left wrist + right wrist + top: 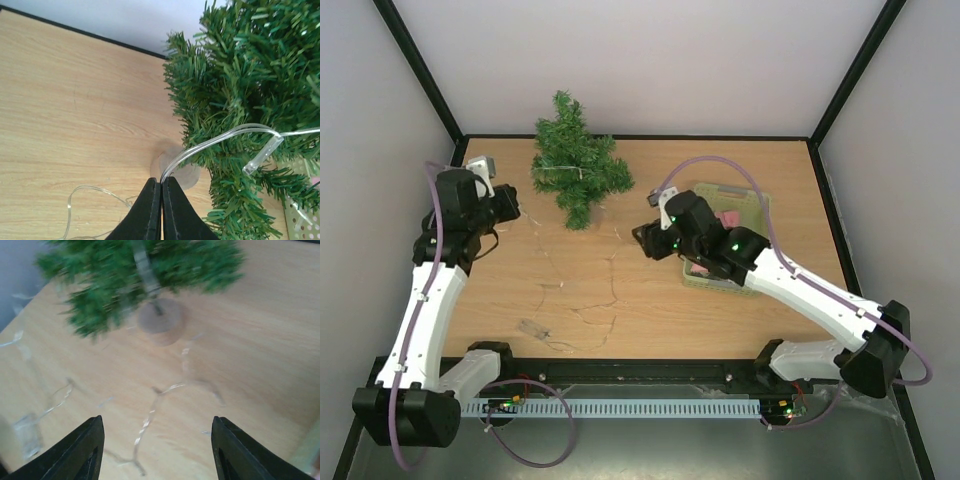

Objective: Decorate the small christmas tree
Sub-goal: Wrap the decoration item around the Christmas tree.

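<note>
Top external view, far left: the left pincer (pixel 510 205) is clenched on the clear light string (pixel 215 142), which runs up into the small christmas tree (pixel 578 165). The tree stands upright at upper centre-left of the desk (pixel 720 310). It looks light and bushy on a small round base (pixel 161 320), so a tug would likely tip it. Best to steady it low on the trunk, not by the soft needles. The string seems thin, limp and slippery. Further right, the right pincer (pixel 645 240) hangs released and empty, beside the pale green basket (pixel 763 210).
</note>
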Robot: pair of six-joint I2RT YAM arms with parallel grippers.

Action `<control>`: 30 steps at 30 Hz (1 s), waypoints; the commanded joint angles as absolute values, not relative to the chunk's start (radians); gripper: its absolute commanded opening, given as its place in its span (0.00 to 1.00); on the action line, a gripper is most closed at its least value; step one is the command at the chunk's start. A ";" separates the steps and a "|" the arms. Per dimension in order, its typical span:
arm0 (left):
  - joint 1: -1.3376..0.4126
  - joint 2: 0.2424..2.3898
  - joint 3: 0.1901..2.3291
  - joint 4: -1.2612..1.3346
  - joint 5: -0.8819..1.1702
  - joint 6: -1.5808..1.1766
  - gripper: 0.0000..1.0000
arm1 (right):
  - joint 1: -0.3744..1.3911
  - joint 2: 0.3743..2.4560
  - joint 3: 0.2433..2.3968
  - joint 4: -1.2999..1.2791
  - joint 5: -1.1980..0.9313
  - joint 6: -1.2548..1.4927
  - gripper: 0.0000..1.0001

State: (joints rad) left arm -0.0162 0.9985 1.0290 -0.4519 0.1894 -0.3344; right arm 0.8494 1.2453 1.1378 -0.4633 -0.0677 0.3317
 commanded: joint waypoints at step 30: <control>0.004 0.890 0.944 -0.438 0.368 -0.387 0.02 | 1.410 1.864 1.047 0.148 -0.176 0.056 0.31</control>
